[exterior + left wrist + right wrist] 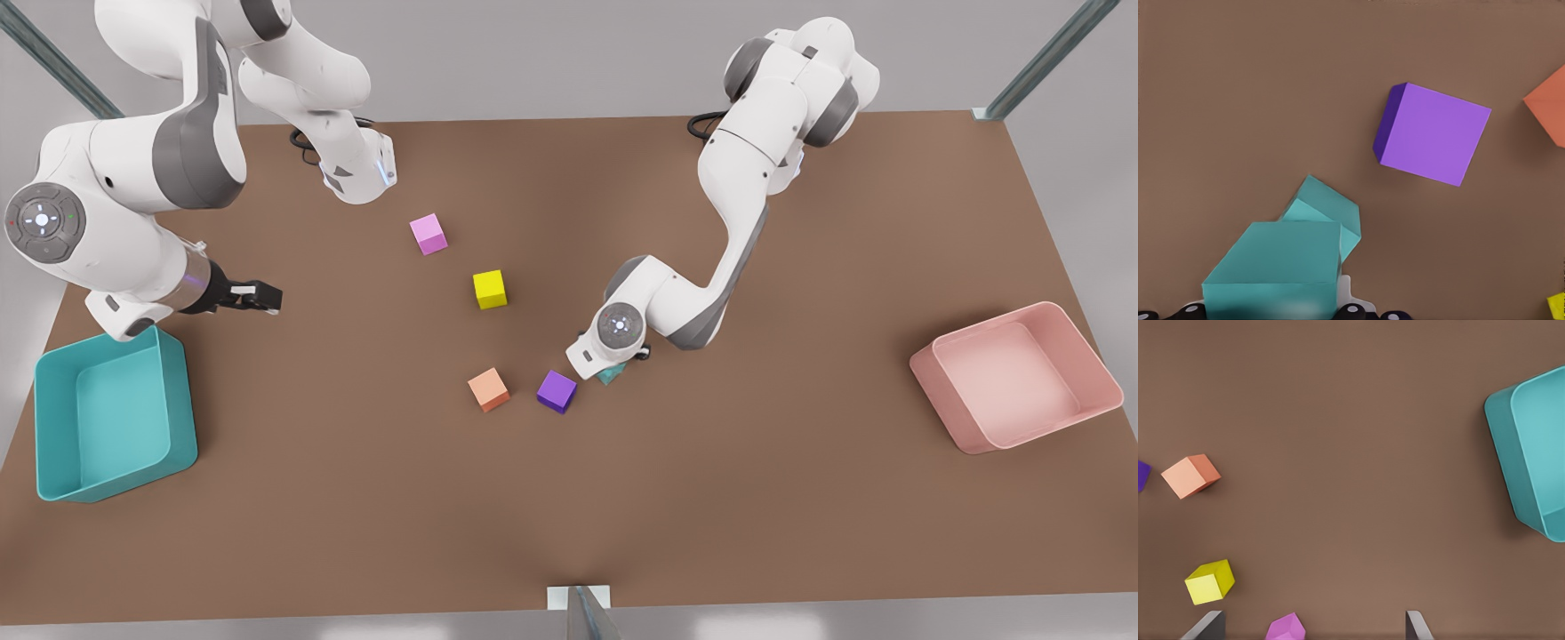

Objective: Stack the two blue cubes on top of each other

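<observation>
Nearest us, one blue cube (pixel 1275 267) is sitting pinched in our left pincer (pixel 1271 312) over the second blue cube (pixel 1328 212) beside the purple cube (pixel 1431 133); misaligned, it risks toppling; our right pincer (pixel 1315 628) is waiting spread

We find the purple cube (pixel 556 390) just beside the two blue cubes (pixel 1291 260), with the orange cube (pixel 488 388) close on its other side, so that side is crowded. The left gripper (pixel 615 364) sits low over the blue cubes. The yellow cube (pixel 489 289) and pink cube (pixel 428 234) stand fairly close together. Open brown surface (pixel 756 498) lies toward the pink bin (pixel 1013 378); the right gripper (pixel 262 296) hangs open near the teal bin (pixel 111 413).
</observation>
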Motion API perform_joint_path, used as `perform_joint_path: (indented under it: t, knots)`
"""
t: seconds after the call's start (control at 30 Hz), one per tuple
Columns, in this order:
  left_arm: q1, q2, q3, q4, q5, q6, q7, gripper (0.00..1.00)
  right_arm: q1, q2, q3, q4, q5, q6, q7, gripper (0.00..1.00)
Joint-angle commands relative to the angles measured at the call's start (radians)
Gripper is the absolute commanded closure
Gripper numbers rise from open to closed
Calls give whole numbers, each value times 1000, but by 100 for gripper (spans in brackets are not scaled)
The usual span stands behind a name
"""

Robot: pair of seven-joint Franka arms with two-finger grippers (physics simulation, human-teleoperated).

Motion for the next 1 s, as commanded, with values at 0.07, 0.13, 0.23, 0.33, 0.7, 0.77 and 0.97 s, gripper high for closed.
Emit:
perform_joint_path:
  t: [0.07, 0.13, 0.23, 0.33, 0.7, 0.77, 0.97]
  knots:
    - [4, 2, 0, 0, -2, 9, -336, 31, 0, -1, 0, -1, 1, -1, -15, 0]
    - [4, 9, -2, -1, -2, 9, -336, 31, -1, -1, 0, -1, 1, -1, -15, 0]
    - [8, 9, -14, -24, -2, 57, -336, 31, -1, -1, -1, -1, 1, -1, -15, 0]
    - [10, 9, -14, -24, -2, 57, -336, 31, -1, -1, 0, -3, 1, -1, -15, 0]
    - [25, -81, -14, 18, -8, -130, -336, 0, -9, -1, 0, -1, 1, -1, -19, 0]
    - [40, -152, -14, 22, -3, -185, -333, 0, -12, -1, 0, 1, 1, -1, -19, 0]
    - [523, -438, -103, 123, 95, -644, 366, 0, -14, -1, 0, 1, 1, -1, -19, 0]
